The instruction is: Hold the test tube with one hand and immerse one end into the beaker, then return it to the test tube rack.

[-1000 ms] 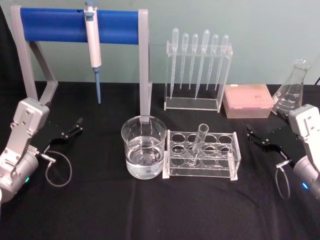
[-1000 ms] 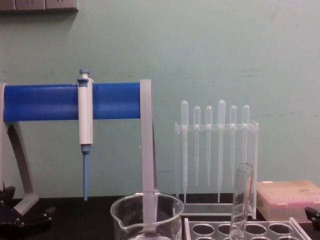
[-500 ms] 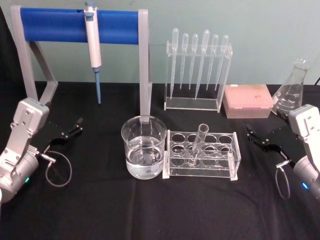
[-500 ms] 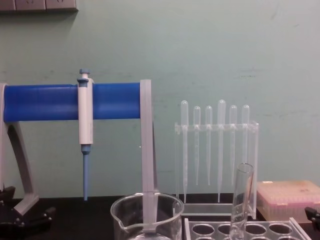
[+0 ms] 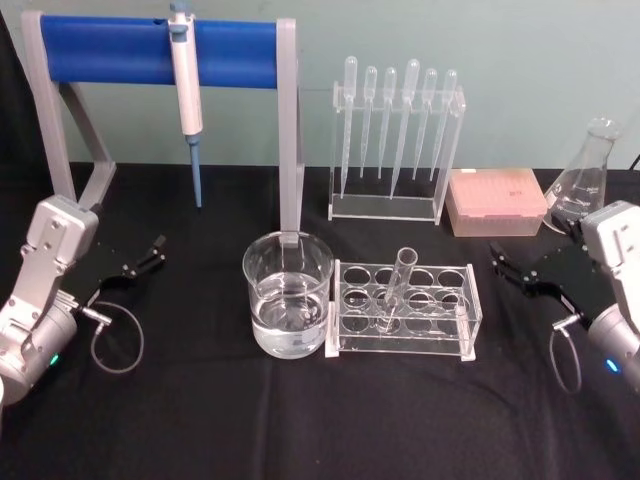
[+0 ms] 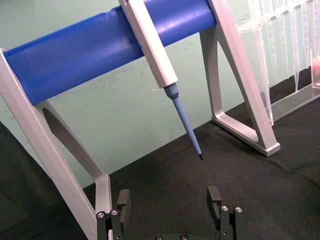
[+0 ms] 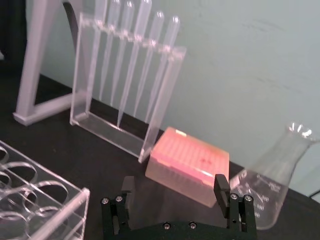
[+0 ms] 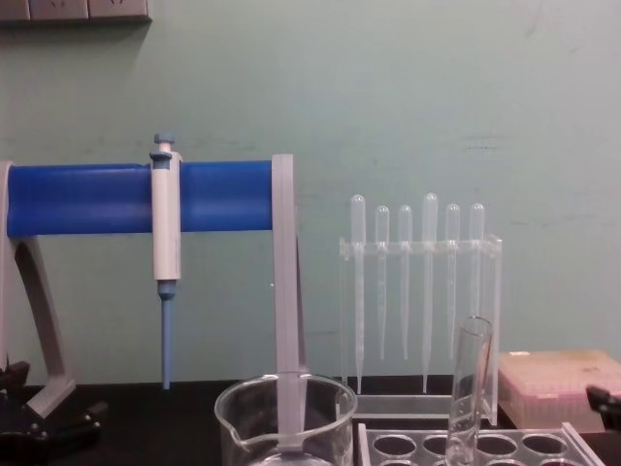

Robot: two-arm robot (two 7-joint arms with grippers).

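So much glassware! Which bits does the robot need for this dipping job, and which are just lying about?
Needed: test tube, standing in the test tube rack; beaker of clear liquid beside it; left pincer and right pincer, both open, one out at each side.
Lying about: pipettor on its blue stand; plastic pipettes in their holder; pink tip box; conical flask.

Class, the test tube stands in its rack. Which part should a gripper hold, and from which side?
Hold the test tube by its bare upper part, above the rack, below the rim. Best come from the right, where the open right gripper is; the beaker stands close on the rack's left. The tube leans slightly, so match its tilt.
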